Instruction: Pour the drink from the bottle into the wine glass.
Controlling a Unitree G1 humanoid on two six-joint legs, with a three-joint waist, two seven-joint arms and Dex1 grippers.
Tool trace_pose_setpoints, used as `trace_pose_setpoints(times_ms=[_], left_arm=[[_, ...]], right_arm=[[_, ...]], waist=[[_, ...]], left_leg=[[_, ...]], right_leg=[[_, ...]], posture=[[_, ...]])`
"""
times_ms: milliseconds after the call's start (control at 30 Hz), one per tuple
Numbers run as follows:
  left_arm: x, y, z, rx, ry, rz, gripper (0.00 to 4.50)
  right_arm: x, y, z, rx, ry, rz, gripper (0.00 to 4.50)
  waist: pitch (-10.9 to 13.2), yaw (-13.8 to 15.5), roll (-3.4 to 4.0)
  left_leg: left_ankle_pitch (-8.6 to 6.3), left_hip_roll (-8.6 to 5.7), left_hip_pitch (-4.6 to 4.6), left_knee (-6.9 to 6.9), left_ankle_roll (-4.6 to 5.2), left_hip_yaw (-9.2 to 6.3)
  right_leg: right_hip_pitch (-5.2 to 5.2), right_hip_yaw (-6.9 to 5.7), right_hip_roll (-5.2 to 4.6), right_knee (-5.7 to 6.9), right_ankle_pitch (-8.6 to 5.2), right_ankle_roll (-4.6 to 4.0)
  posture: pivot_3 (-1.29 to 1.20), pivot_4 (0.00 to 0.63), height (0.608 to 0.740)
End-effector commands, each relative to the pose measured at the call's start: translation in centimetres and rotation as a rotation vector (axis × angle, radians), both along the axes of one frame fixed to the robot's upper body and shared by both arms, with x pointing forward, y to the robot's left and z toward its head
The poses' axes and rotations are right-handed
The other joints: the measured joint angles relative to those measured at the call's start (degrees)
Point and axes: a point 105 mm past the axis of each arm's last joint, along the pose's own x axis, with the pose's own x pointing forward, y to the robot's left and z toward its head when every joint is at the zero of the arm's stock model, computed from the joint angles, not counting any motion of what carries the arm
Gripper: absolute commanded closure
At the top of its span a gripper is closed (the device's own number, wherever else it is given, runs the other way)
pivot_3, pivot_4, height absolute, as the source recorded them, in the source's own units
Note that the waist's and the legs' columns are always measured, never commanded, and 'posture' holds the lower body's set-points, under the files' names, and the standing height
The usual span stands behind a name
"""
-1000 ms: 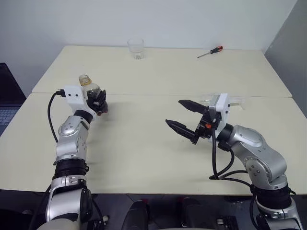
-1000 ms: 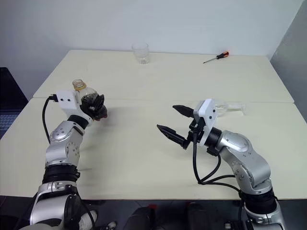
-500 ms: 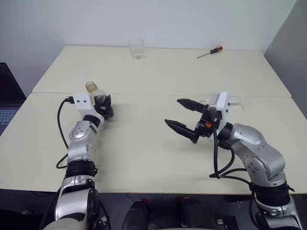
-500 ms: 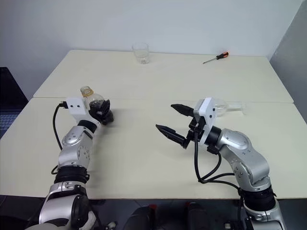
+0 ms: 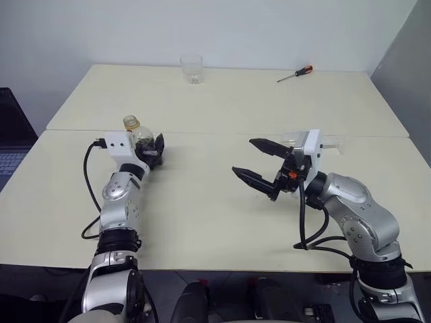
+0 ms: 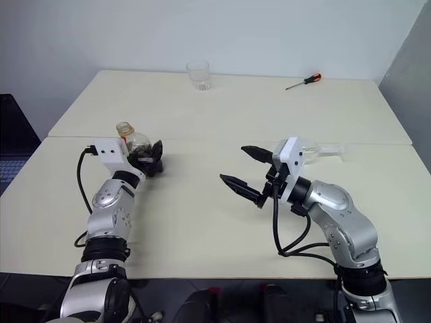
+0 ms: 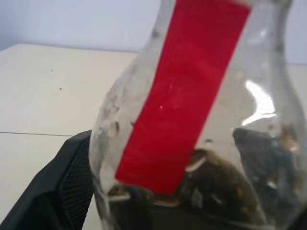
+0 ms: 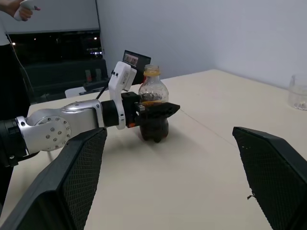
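Observation:
The bottle (image 5: 137,131) stands upright on the left of the near table, with a red label (image 7: 187,96) and an uncapped, yellow-ringed neck. The dark drink (image 8: 152,129) fills its lower part. My left gripper (image 5: 153,147) is open, one black finger (image 7: 57,191) on each side of the bottle's belly, close to it. My right gripper (image 5: 242,156) hangs open and empty over the middle of the table, pointing toward the bottle. The wine glass (image 6: 318,149) is partly hidden behind the right wrist and seems to lie on its side, stem pointing right.
A short clear tumbler (image 5: 191,67) and a red-handled screwdriver (image 5: 296,73) rest on the far table. A seam (image 5: 222,133) joins the two tables. A laptop (image 5: 10,134) sits off the left edge. A person's hand (image 8: 19,7) shows in the background beyond the bottle.
My left arm has carried the bottle to the right and down onto the table, and its fingers have spread apart from the bottle. The right arm has stayed put.

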Motion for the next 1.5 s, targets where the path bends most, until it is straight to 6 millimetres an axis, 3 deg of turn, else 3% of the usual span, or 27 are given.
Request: trace_pose_setpoints(times_ms=[33,533,567,633,800,967,1067,1267,1500], left_arm=[[-1.2,0.2,1.3,0.005,-0.053,-0.001,0.04],[-10.0,-0.1,-0.5,-0.045,0.067,0.053,0.04],[-10.3,-0.7,-0.4,-0.050,0.077,0.027,0.04],[-11.2,-3.7,-0.5,-0.035,0.116,-0.142,0.04],[-12.7,-10.2,0.3,-0.003,0.158,-0.523,0.04],[-14.4,-13.3,0.8,0.108,0.157,-0.782,0.04],[-14.4,-13.6,0.6,0.153,0.147,-0.845,0.04],[-12.1,-13.2,0.3,0.178,0.121,-0.823,0.04],[-10.7,-14.3,0.9,0.150,0.070,-0.811,0.04]], right_arm=[[-0.5,-0.4,0.9,0.013,-0.047,-0.001,0.00],[-0.9,-3.2,-0.3,-0.043,-0.033,-0.059,0.00],[-0.8,-3.6,-0.4,-0.050,-0.035,-0.075,0.00],[-0.5,-4.6,-0.7,-0.088,-0.055,-0.120,0.00],[2.4,-8.5,-2.1,-0.311,-0.176,-0.360,0.00],[5.2,-12.5,-2.6,-0.477,-0.269,-0.548,0.00],[7.0,-15.5,-2.6,-0.601,-0.358,-0.681,0.00],[9.8,-19.1,-3.0,-0.853,-0.506,-0.829,0.00],[11.2,-21.5,-4.6,-1.074,-0.578,-0.871,0.00]], waist=[[0.0,0.0,0.00],[0.0,0.1,0.00],[0.0,0.1,-0.01],[0.0,0.2,-0.01],[0.0,0.3,0.00],[0.0,0.0,0.02],[0.0,-0.1,0.05],[0.0,0.0,0.06],[0.0,0.0,0.06]], left_leg=[[0.00,0.00,0.00,-0.01,0.00,0.00],[-0.01,0.04,0.05,0.00,0.01,-0.04],[-0.01,0.05,0.04,0.00,0.01,-0.06],[-0.01,0.03,0.04,0.00,0.01,-0.05],[-0.01,-0.03,0.08,0.03,0.01,0.11],[0.00,0.03,0.15,-0.05,0.00,0.27],[0.00,0.03,0.21,-0.08,0.00,0.42],[0.00,0.00,0.22,-0.05,0.01,0.51],[0.01,-0.03,0.16,-0.02,-0.02,0.68]], right_leg=[[0.00,0.01,-0.01,-0.01,0.00,0.00],[0.08,0.13,-0.03,-0.01,0.00,0.00],[0.08,0.10,-0.02,-0.01,0.00,0.00],[0.09,0.10,-0.02,-0.01,0.00,0.00],[0.15,0.07,0.06,-0.01,-0.01,0.01],[0.13,0.16,0.17,0.00,-0.01,-0.01],[0.12,0.19,0.18,0.00,-0.02,-0.02],[0.12,0.25,0.18,0.00,-0.02,-0.02],[0.08,0.34,0.08,-0.03,-0.01,-0.01]], posture=[[0.00,0.150,0.740],[0.00,0.150,0.740],[0.00,0.150,0.740],[0.00,0.150,0.740],[0.00,0.150,0.740],[0.00,0.150,0.740],[0.00,0.150,0.740],[0.00,0.150,0.740],[0.00,0.150,0.740]])
